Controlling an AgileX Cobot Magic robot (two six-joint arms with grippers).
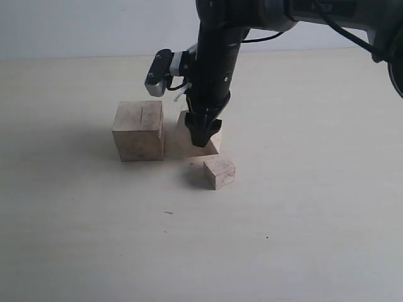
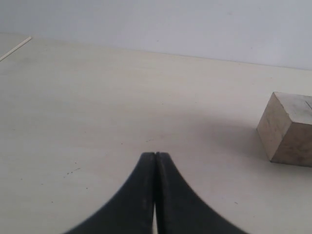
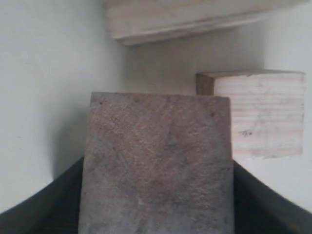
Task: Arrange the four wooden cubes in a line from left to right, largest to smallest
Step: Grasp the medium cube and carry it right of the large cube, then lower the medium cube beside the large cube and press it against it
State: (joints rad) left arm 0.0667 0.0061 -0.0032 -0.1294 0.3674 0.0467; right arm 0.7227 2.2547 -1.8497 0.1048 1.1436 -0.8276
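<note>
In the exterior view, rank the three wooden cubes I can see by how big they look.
Largest: grooved cube. Then middle cube, partly hidden by the right gripper. Smallest: front cube.

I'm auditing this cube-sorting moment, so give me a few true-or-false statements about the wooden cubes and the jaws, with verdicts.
1. The left jaws are closed on nothing. True.
2. The right jaws flank a mid-sized pale wooden cube. True.
3. The largest pale wooden cube, the grooved one, stands right of the smallest visible pale wooden cube. False: in the exterior view it stands to its left.
4. That smallest visible cube is stacked on the largest. False: it rests on the pale tabletop, apart from it.
</note>
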